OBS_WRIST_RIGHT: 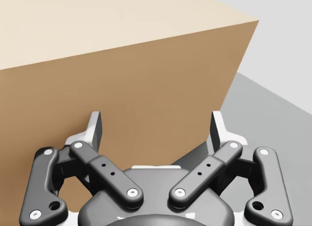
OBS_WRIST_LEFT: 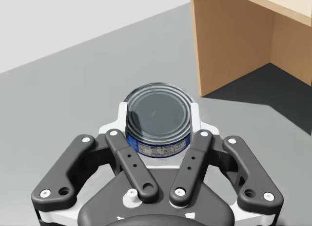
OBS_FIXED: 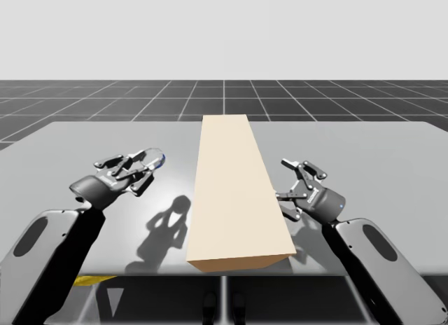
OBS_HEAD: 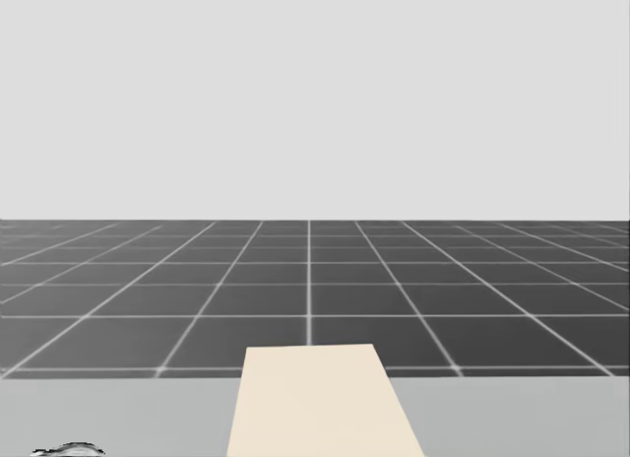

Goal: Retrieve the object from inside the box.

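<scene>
Left tool (OBS_WRIST_LEFT: 158,120) clasps blue can (OBS_WRIST_LEFT: 157,113) outside the tan box (OBS_WRIST_LEFT: 229,41); right tool (OBS_WRIST_RIGHT: 157,127) gapes beside it.

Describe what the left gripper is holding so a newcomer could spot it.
On the grey table, a long tan box runs down the middle. Left of it, the left gripper is shut on a short round can. Its silver lid and blue label set it apart from the plain box.

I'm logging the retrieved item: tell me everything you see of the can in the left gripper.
The can is short and round, with a grey metal lid and a blue label band. My left gripper is shut on it, a white fingertip at each side, lid facing the wrist camera, outside the tan box.
</scene>
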Robot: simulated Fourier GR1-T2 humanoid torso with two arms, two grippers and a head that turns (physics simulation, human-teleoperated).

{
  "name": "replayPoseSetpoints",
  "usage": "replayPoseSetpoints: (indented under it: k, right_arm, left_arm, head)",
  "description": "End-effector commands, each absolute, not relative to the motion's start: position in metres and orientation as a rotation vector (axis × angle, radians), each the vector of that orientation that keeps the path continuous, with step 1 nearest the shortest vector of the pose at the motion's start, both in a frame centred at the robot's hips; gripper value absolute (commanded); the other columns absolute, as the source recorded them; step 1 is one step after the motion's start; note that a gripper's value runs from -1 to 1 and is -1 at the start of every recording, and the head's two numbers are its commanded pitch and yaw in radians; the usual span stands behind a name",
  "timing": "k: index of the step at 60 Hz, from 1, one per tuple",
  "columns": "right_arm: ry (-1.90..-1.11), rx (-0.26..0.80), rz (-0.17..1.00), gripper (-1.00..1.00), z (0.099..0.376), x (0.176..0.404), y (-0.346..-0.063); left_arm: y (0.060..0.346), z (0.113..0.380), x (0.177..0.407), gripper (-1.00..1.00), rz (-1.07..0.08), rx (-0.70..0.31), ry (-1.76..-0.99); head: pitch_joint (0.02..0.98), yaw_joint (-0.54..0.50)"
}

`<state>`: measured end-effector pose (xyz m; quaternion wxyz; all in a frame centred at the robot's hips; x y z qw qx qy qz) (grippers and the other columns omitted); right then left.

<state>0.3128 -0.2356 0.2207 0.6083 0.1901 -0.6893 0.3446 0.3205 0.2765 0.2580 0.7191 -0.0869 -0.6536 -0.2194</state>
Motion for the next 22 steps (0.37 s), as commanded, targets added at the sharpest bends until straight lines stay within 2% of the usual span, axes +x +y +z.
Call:
replayPoseSetpoints:
  k: [1,13,22]
  right_arm:
    - [-1.604,0.495,0.822,-1.0,0.229,0.31,-0.243]
    - [-1.615,0.483,0.79,-1.0,0.231,0.315,-0.262]
    - [-1.617,0.471,0.781,-1.0,0.23,0.317,-0.266]
  left_arm:
    - [0.284,0.325,0.334,1.0,-0.573,-0.213,-1.542]
    - [0.276,0.399,0.346,1.0,-0.588,-0.182,-1.644]
    - [0.27,0.443,0.356,1.0,-0.586,-0.183,-1.709]
  head:
    - [0.143,-0.01]
    - [0.136,-0.01]
    - [0.137,-0.01]
